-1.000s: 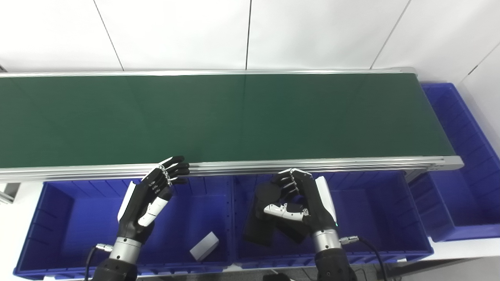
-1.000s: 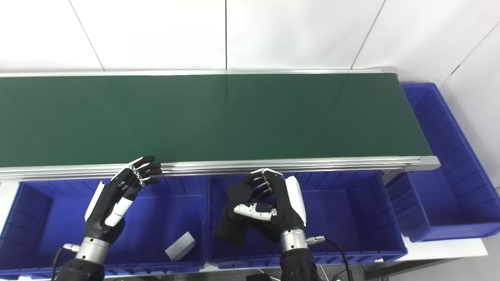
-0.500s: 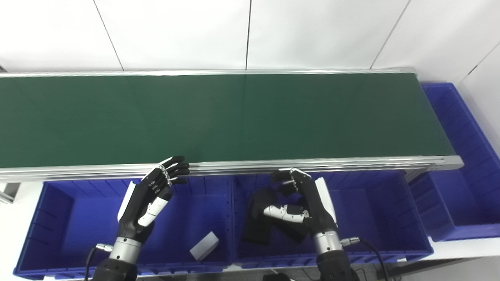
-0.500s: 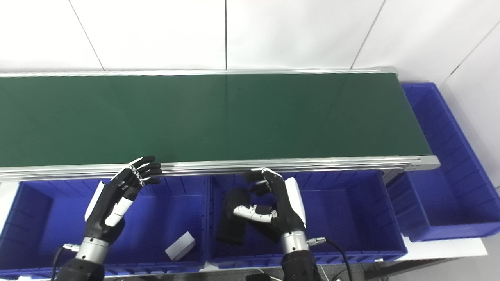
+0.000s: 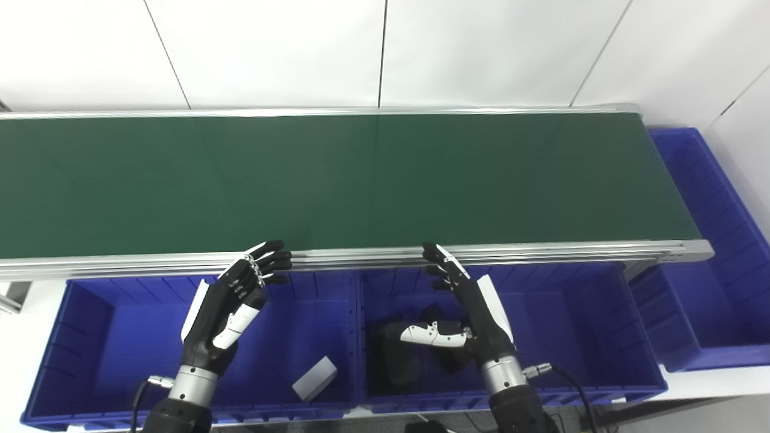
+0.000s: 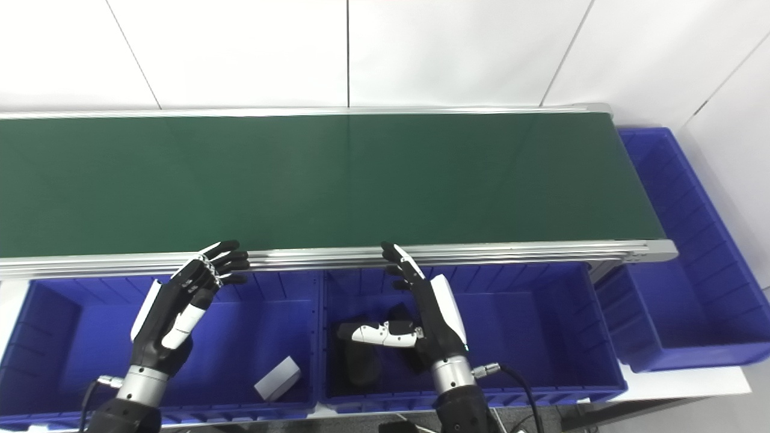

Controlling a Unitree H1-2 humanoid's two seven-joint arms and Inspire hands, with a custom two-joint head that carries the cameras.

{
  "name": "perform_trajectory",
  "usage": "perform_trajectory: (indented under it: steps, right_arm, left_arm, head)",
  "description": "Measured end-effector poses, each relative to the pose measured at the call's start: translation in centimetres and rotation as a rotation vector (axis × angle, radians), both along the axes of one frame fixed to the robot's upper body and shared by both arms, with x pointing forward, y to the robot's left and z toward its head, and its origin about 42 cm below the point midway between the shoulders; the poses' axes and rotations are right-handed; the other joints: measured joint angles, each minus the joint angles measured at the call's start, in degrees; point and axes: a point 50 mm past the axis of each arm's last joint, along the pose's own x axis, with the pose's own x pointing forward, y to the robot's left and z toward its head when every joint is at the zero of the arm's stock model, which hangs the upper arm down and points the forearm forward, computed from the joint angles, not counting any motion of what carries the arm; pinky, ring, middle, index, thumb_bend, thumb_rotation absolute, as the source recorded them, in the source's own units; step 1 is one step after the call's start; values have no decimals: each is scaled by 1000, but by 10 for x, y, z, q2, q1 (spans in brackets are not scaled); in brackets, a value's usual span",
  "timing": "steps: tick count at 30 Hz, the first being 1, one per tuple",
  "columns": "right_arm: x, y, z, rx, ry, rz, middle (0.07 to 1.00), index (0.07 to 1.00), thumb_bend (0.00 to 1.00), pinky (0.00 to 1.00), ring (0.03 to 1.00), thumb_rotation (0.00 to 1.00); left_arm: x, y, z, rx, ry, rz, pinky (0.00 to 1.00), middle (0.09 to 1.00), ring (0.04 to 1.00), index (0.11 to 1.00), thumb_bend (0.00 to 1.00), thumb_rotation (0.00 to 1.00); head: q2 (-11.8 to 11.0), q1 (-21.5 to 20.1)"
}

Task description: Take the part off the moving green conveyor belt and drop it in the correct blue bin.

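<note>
The green conveyor belt [image 5: 361,180] carries no part. My right hand [image 5: 466,313] is open above the middle blue bin [image 5: 571,325], fingers stretched toward the belt's near rail, thumb out to the left. A black part [image 5: 400,358] lies on that bin's floor, below and left of the hand; another dark piece [image 5: 448,358] under the palm is partly hidden. My left hand [image 5: 231,300] is open and empty above the left blue bin [image 5: 108,325], which holds a white block [image 5: 314,379].
A third blue bin [image 5: 710,252] stands at the belt's right end. The belt's metal near rail [image 5: 361,257] runs just beyond both hands' fingertips. A white wall stands behind the belt.
My right hand has opened and let go of the black part, which dropped onto the floor of the middle bin. The left hand has not moved.
</note>
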Motion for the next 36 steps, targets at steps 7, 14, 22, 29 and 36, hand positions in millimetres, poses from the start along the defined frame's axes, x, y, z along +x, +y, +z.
perform_trajectory:
  steps: [7,14,22,29,36]
  right_arm:
    - [-1,2,1,32,-1,5,868,890,862,753,825,355]
    - [-5,9,11,83,-56,30,805,841,688,676,758,531]
    - [-10,23,23,154,-120,57,775,818,575,660,729,648]
    - [-10,38,26,193,-169,93,765,807,535,657,722,694]
    - [-12,44,2,207,-152,113,759,795,524,659,722,663]
  left_arm:
    - [0,0,0,-1,1,0,676,755,740,796,727,729]
    - [-3,-3,-2,-5,8,1,676,754,735,793,717,714]
    - [-6,-4,-6,-6,20,-3,675,754,730,798,714,707]
    - [-10,-8,-12,-11,38,-6,671,754,724,804,725,716]
    - [-18,-15,-16,-26,59,-10,684,765,734,800,762,716]
  head:
    - [-10,11]
    - [-28,33]
    - [-54,57]
    - [-74,76]
    - [-105,107]
